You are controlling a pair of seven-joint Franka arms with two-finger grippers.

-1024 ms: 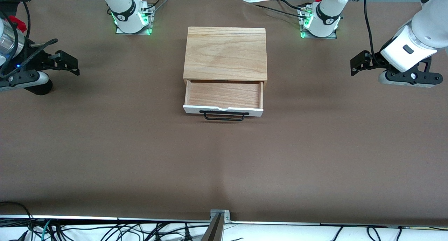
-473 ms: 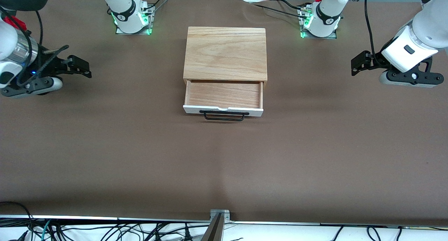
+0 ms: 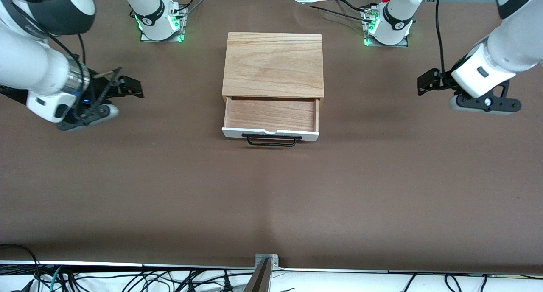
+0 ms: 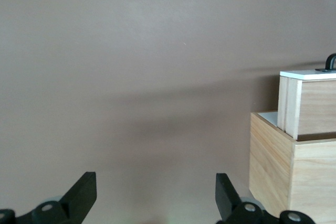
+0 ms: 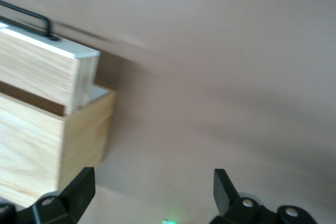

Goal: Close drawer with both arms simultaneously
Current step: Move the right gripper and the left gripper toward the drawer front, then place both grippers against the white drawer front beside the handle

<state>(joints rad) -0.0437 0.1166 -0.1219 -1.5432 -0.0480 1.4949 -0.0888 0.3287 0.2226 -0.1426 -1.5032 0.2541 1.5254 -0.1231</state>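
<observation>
We see the shallow light-wood drawer with white front and black wire handle (image 3: 271, 121) pulled out of its oak box casing (image 3: 273, 65) mid-table. Left gripper (image 3: 425, 82) and right gripper (image 3: 131, 87) hover over bare brown table (image 3: 271, 198) at their own ends, well apart from it, both spread wide, holding nothing.

light-wood drawer (image 3: 271, 113), white front, black handle (image 3: 271, 140)
</observation>
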